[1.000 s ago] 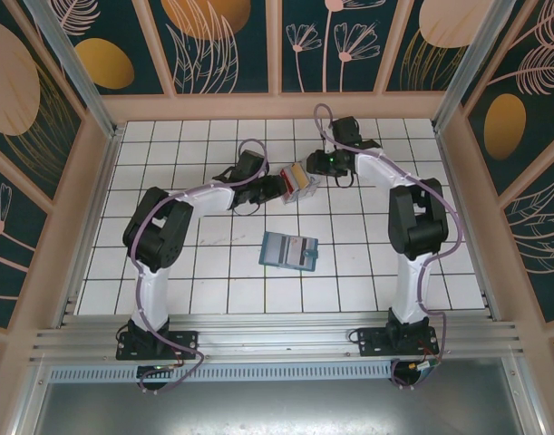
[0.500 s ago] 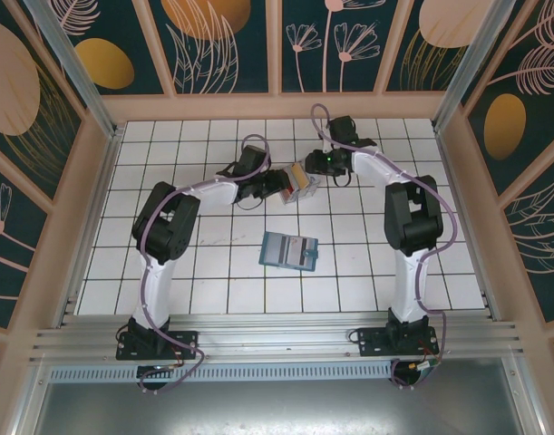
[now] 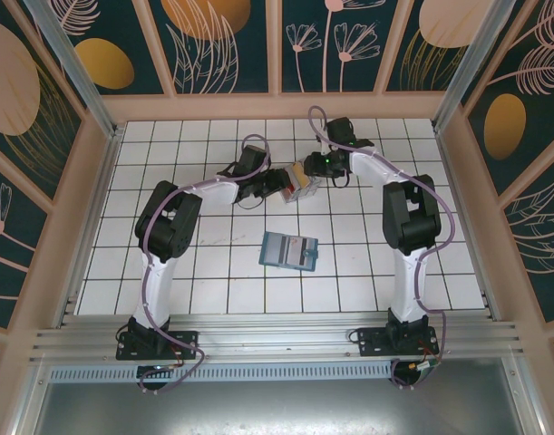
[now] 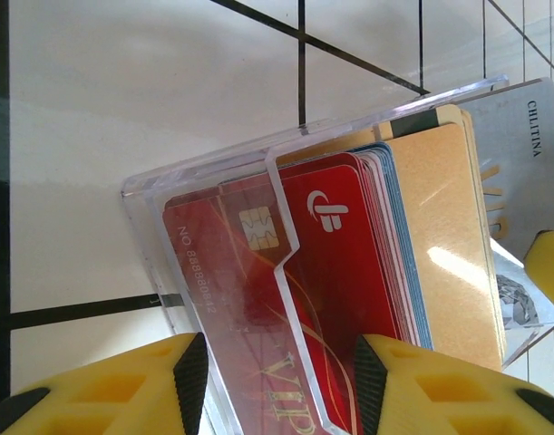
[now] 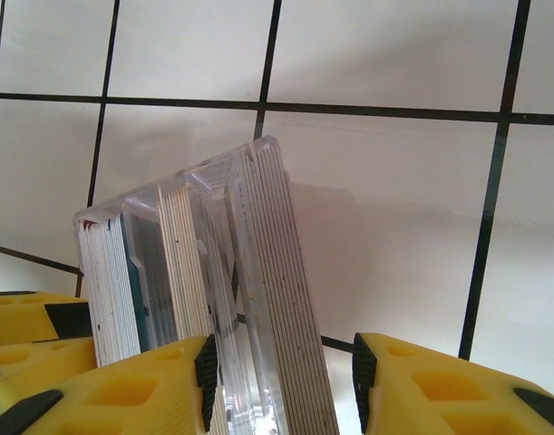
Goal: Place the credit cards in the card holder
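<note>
Credit cards (image 4: 331,272) stand packed in the clear plastic box (image 5: 213,195) at the tiled table's (image 3: 213,272) far middle, left gripper (image 4: 277,381) on its left, right gripper (image 5: 281,381) on its right, card holder (image 3: 289,249) lying nearer, well apart.

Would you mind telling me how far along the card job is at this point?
Done: nothing yet; the card holder lies alone on the table. Right now: the right gripper is part open over the clear box of credit cards; the left gripper straddles it, grip unclear. Left: pull the cards out and slide them into the holder.
</note>
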### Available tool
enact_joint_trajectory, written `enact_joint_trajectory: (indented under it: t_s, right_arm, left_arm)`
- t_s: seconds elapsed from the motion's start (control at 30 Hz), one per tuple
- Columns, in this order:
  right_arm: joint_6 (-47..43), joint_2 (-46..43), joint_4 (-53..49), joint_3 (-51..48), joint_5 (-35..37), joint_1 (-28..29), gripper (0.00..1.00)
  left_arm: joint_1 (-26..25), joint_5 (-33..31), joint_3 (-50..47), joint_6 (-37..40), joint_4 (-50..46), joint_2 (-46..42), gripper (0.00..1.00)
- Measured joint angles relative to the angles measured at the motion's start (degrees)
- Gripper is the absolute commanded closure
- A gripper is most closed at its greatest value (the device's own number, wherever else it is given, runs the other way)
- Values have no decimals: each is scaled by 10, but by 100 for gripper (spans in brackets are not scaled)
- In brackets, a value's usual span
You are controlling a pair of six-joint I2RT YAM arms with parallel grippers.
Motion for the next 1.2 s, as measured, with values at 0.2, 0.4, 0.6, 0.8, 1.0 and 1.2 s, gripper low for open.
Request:
enact_joint_trajectory:
  t_s: [0.2, 0.4, 0.6, 0.8, 1.0, 1.2]
  right_arm:
    - [-1, 16, -2, 12, 2, 0, 54]
    - [-4, 22, -2, 19, 19, 4, 54]
    - [-4, 23, -6, 19, 34, 4, 54]
    - [-4, 23, -9, 20, 39, 3, 54]
    - [-4, 23, -10, 20, 40, 3, 54]
    - [-4, 22, -10, 20, 40, 2, 54]
  left_arm:
    - [1, 0, -34, -9, 42, 0, 52]
    - [2, 0, -44, -11, 63, 0, 51]
    - [2, 1, -47, -11, 68, 0, 52]
    - [2, -1, -53, -12, 76, -2, 52]
    - [2, 0, -57, -15, 83, -2, 52]
    - [2, -1, -57, -15, 83, -3, 52]
